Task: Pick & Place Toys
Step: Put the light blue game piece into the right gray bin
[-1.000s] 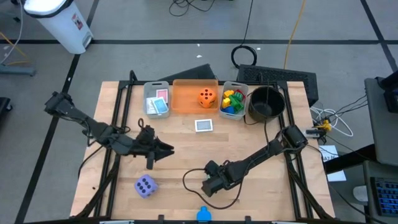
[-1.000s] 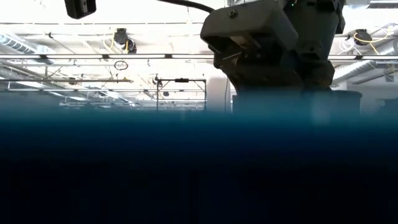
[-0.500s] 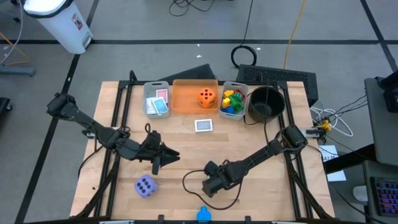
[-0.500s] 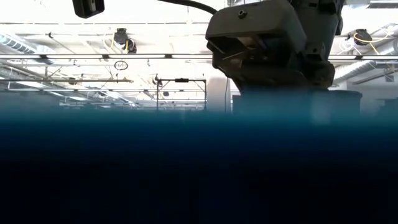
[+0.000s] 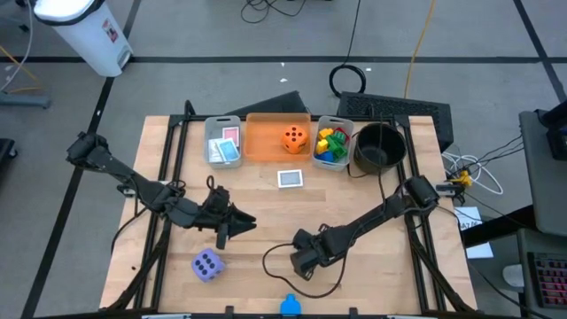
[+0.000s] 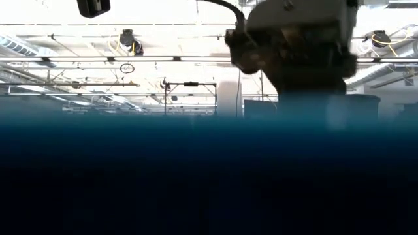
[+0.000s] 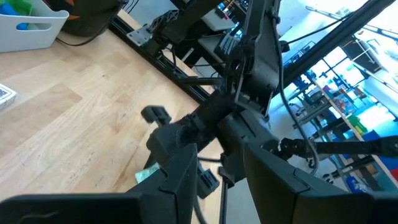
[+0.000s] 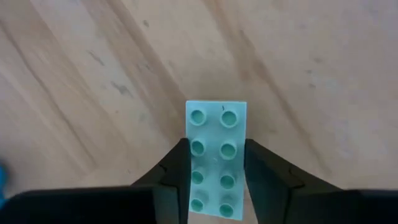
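The right hand (image 8: 216, 180) is clamped on a pale green studded plastic brick (image 8: 216, 155) low over the wooden worktop (image 5: 354, 204), seemingly to carry it to the small grey bin of bricks (image 5: 334, 144), while the left hand (image 5: 237, 222), fingers narrowly parted, waits near the purple foam die (image 5: 207, 264).

Left arm reaching from frame left to centre, left gripper (image 5: 237, 222) high, fingers seemingly parted, right arm stretched from right edge toward lower centre, right gripper (image 5: 299, 261) clamping a brick (image 8: 214, 158)

Bare table (image 5: 354, 199) lies open before the bins (image 5: 278, 140); only one card (image 5: 290, 178) interrupts it.
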